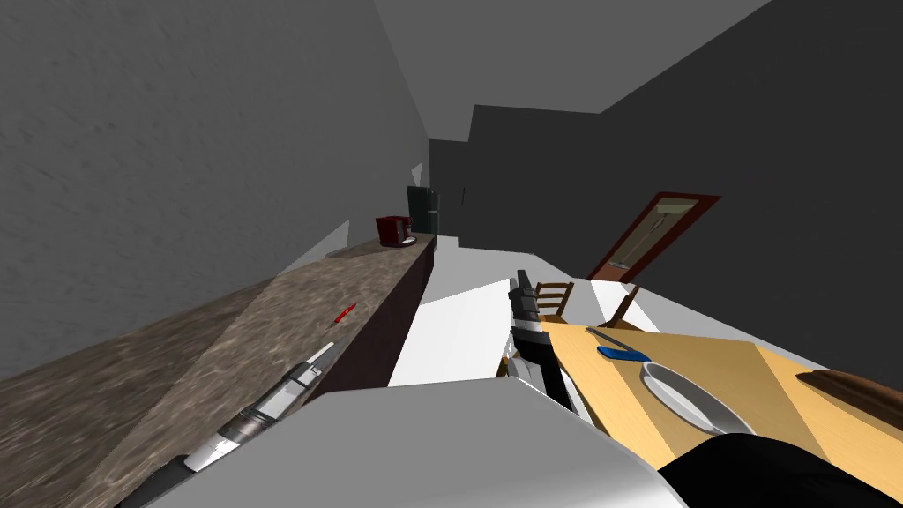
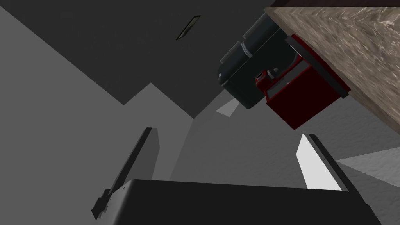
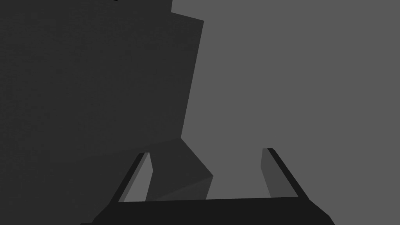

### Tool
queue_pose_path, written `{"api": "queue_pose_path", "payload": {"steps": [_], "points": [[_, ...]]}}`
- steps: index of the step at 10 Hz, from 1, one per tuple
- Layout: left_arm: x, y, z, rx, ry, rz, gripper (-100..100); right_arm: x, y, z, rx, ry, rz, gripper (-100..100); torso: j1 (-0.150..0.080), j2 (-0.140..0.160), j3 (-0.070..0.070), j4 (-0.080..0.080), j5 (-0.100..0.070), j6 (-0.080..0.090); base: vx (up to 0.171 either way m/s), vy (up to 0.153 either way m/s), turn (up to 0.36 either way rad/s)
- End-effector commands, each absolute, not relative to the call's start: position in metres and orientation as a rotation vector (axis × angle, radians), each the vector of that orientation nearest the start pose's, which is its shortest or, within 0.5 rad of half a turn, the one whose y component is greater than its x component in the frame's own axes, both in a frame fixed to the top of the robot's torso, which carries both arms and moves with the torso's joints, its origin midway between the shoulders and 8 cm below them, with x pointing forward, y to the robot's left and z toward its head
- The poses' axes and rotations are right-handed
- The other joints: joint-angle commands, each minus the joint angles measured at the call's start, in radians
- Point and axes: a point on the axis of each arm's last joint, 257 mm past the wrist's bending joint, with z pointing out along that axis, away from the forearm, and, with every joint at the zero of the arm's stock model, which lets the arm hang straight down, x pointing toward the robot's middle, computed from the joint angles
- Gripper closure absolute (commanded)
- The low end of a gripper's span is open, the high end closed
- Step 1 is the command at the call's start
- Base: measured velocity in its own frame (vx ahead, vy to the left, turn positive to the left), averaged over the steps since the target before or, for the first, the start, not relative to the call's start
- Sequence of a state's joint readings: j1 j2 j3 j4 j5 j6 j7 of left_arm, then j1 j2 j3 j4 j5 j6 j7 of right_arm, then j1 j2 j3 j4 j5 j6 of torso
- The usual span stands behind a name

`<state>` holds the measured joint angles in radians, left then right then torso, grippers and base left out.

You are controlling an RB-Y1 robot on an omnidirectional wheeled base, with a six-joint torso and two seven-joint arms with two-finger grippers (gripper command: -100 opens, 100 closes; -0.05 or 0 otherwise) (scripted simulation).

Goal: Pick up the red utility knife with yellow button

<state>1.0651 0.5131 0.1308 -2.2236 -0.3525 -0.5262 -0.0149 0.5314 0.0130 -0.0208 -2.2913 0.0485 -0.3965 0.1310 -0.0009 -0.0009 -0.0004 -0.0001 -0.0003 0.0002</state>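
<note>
Through the head camera, the red utility knife (image 1: 345,313) lies flat on the brown stone desk (image 1: 176,370). It is close to the front edge and well short of the red coffee machine (image 1: 393,230) at the far end. Its button is too small to make out. Our left gripper (image 1: 326,350) reaches low along the desk, with the knife near at about 1 o'clock from its tips. We judge this lengthwise line lets the fingers straddle the slim handle. Our right gripper (image 1: 522,280) hangs off the desk at 3 o'clock of the left, presumably parked clear.

At the left wrist, the fingers (image 2: 316,164) stand wide apart and empty. They aim at the coffee machine (image 2: 300,97), so we reckon the hand must tip down before closing.

At the right wrist, the fingers (image 3: 273,175) are likewise spread, holding nothing.
</note>
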Motion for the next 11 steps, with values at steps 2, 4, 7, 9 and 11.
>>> {"api": "queue_pose_path", "payload": {"steps": [2,4,7,9,11], "points": [[0.228,0.317,-0.210,-0.373,1.744,-0.688,-100,0.355,-0.290,-0.001,0.676,0.745,1.089,0,0.000,-0.001,0.000,0.000,0.000,0.000,0.030,-0.024,-0.052],[0.205,0.336,-0.236,-0.370,1.870,-0.618,-100,0.355,-0.290,-0.001,0.676,0.745,1.089,0,0.000,-0.001,-0.001,0.000,0.000,0.000,0.046,-0.017,-0.070],[0.175,0.359,-0.260,-0.371,2.001,-0.539,-100,0.355,-0.290,-0.001,0.676,0.745,1.089,0,0.001,-0.002,-0.001,0.000,0.000,0.000,0.053,-0.005,-0.071],[0.162,0.371,-0.270,-0.364,2.063,-0.500,-100,0.355,-0.290,-0.001,0.676,0.745,1.089,0,0.002,-0.003,-0.002,-0.001,0.000,0.000,0.068,0.009,-0.032],[0.138,0.396,-0.286,-0.360,2.168,-0.416,-100,0.355,-0.290,-0.001,0.676,0.745,1.089,0,0.003,-0.005,-0.003,-0.001,0.001,0.000,0.095,0.027,-0.114]]}}
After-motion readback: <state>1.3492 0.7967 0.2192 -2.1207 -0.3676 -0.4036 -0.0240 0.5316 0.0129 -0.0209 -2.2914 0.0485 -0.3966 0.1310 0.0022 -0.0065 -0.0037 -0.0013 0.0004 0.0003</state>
